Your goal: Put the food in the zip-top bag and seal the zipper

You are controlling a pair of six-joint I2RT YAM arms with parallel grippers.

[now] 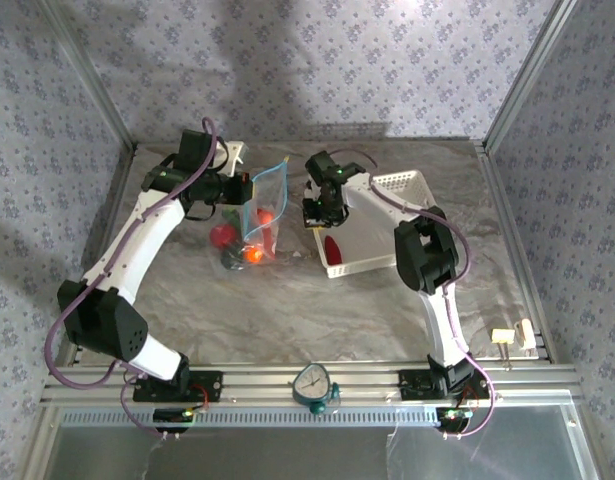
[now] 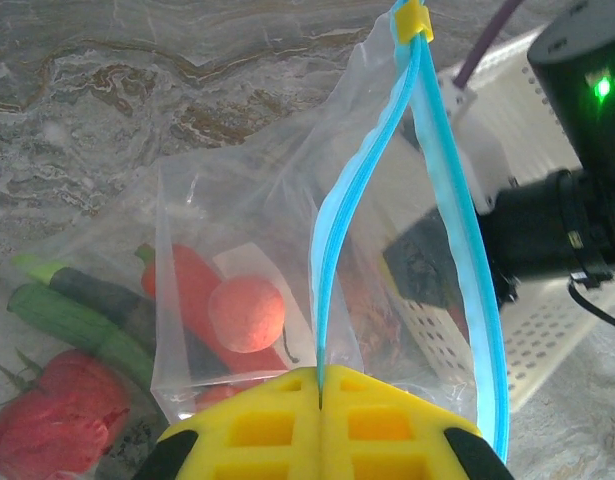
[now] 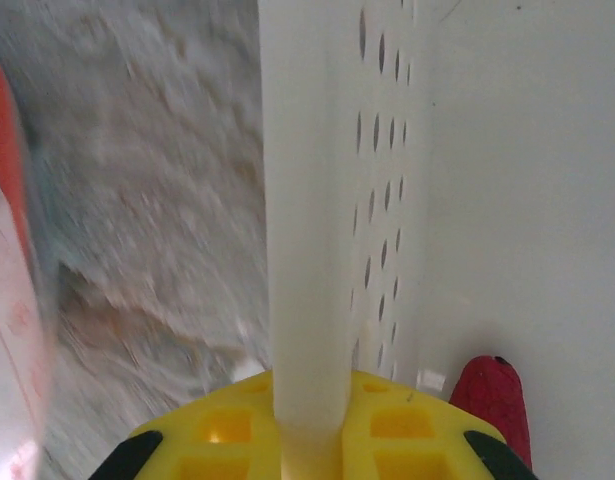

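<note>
Surface: marbled grey table (image 1: 287,310) inside patterned walls, metal rails along its edges; the near half lay bare.
Zip-top bag (image 2: 237,230): left of centre, mouth lifted and gaping, just beside the basket.
Zipper (image 2: 467,260): two blue strips parted, meeting at a yellow slider (image 2: 414,20) at the far end.
Left gripper (image 2: 320,380): clenched on one zipper strip.
Food (image 2: 245,313): an orange ball and red pieces inside the bag; a tomato (image 2: 52,420) and green pieces by its lower left edge, in or out I could not tell.
Basket (image 1: 367,235): white, perforated, right of centre; a red piece (image 3: 497,395) lay inside.
Right gripper (image 3: 305,390): clamped over the basket's left wall.
</note>
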